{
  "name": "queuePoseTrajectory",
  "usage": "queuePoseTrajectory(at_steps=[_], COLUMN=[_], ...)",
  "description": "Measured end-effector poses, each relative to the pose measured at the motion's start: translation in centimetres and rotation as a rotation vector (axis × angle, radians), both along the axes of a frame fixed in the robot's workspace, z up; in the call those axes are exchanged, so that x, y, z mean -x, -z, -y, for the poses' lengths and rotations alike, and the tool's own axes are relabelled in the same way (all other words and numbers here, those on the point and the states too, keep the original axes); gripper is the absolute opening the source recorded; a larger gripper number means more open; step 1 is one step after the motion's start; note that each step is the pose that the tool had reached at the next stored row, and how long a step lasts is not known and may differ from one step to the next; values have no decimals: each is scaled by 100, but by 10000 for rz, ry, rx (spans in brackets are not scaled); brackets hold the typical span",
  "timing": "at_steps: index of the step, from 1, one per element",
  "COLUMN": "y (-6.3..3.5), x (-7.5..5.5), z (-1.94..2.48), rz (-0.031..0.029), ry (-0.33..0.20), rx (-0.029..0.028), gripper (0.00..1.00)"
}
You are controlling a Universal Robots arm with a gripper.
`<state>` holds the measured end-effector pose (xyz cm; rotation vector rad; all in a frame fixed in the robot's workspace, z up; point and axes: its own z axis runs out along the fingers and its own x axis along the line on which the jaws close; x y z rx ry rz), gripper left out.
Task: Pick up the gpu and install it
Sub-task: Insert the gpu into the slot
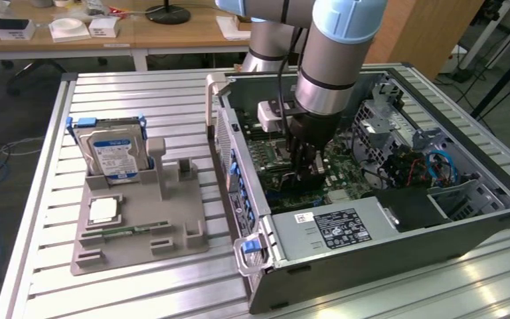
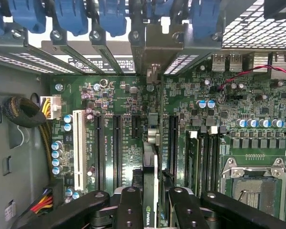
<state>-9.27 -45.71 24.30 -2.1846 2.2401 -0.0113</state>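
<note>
The gpu (image 2: 150, 164) shows edge-on in the wrist view as a thin black card. It runs from between my fingers (image 2: 129, 206) toward the slot openings in the case's rear wall, and its bracket end (image 2: 152, 72) reaches that wall. My gripper (image 2: 150, 202) is opening around the gpu, which stands upright over the green motherboard (image 2: 115, 98), between the black expansion slots (image 2: 118, 148). Whether the card sits in a slot I cannot tell. In the exterior view the gripper (image 1: 307, 170) is lowered deep inside the open computer case (image 1: 397, 256).
Blue retention latches (image 2: 71, 14) line the case's rear wall. A white slot (image 2: 78, 145), the empty CPU socket (image 2: 250, 183) and cable bundles (image 2: 26, 112) surround the card. On the table, a grey holder (image 1: 140, 246) carries a blue-labelled hard drive (image 1: 111, 154), a chip (image 1: 103, 209) and a memory stick (image 1: 136, 230).
</note>
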Motion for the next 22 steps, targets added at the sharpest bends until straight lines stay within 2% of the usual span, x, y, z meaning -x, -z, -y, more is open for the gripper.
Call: queuePoseTrajectory(at_steps=[2, 3, 4, 5, 6, 8, 9, 10, 18, 19, 22], y=[0, 10, 7, 6, 1, 1, -1, -27, -387, -413, -412], x=[0, 1, 1, 1, 1, 0, 0, 0, 0, 0, 0], z=[0, -3, -2, -2, 0, 0, 0, 0, 0, 0, 0], rz=[0, 7, 6, 6, 1, 1, 0, -1, 1, 0, 1], ry=[0, 3, 4, 3, 2, 0, 0, 0, 1, 0, 0], rx=[-1, -29, -16, -13, -4, -3, -1, -2, -10, -8, -11], gripper=[26, 26, 27, 33, 33, 45, 45, 51, 51, 51, 51])
